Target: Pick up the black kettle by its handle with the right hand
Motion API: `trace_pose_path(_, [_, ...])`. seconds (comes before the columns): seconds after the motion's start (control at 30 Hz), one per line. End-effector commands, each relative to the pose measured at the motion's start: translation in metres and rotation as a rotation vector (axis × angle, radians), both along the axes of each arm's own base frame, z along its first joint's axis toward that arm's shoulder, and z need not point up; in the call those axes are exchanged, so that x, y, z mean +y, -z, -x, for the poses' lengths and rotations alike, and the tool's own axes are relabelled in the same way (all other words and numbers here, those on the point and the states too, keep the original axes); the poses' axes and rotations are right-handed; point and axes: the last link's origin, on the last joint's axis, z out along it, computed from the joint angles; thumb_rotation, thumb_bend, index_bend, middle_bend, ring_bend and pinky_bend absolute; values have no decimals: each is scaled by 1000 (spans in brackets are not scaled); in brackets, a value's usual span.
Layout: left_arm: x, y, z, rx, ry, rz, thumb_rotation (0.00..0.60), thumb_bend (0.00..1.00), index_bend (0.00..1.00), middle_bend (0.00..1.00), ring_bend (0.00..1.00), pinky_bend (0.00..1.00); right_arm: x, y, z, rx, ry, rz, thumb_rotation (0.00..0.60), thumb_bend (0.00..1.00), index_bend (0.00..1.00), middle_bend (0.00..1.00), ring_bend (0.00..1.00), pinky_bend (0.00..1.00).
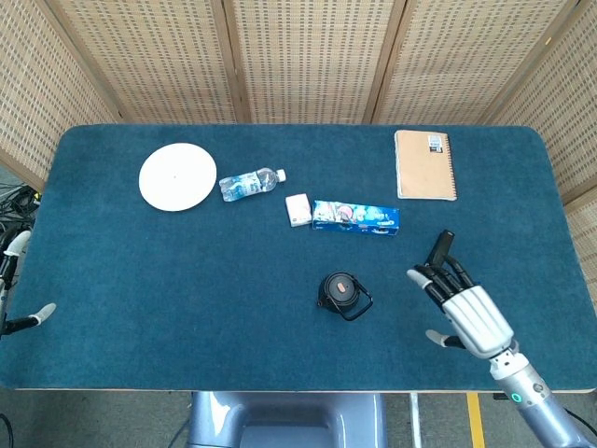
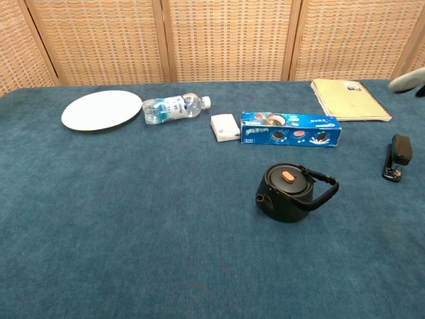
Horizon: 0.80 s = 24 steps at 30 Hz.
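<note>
Blue table (image 1: 140,280): kettle (image 1: 341,294) left of robot hand (image 1: 464,308).

1. The table (image 1: 140,280) is dark blue all over.
2. The kettle (image 2: 287,193) is black, with a small orange knob on its lid.
3. The plate (image 1: 177,176), at 11 o'clock from the kettle, is plain white.
4. The bottle (image 1: 250,183) is clear, with a blue label and a white cap.
5. The little box (image 1: 298,209) is white.
6. The long box (image 2: 291,129) is blue with dark round cookies pictured on it.
7. The notebook (image 1: 424,164), at 1 o'clock, is tan.
8. The right hand (image 1: 466,310) is silver with black fingers and pale tips.
9. The wall (image 1: 308,56) is tan weave.
</note>
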Motion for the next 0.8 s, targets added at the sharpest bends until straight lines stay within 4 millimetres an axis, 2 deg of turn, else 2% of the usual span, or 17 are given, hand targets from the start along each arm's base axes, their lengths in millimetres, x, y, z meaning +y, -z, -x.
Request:
trace_pose_path(0.03, [3,1,1,4,-9,5,600,0,0,0,0,0,-21,13,-40,-16,-22,-164,600,0,225,296,289,0])
trace_pose_path(0.2, [6,2,4,5,-20,8,600,0,0,0,0,0,-36,38,-60,23,0,-227,600,0,260,330,320,0])
trace_pose_path(0.4, [7,2,5,3,-25,9,600,0,0,0,0,0,-44,63,-72,39,25,-267,600,0,307,363,350,0])
trace_pose_path(0.8, [8,2,6,0,-26,14,600,0,0,0,0,0,-45,90,-91,75,6,-257,600,0,338,385,370,0])
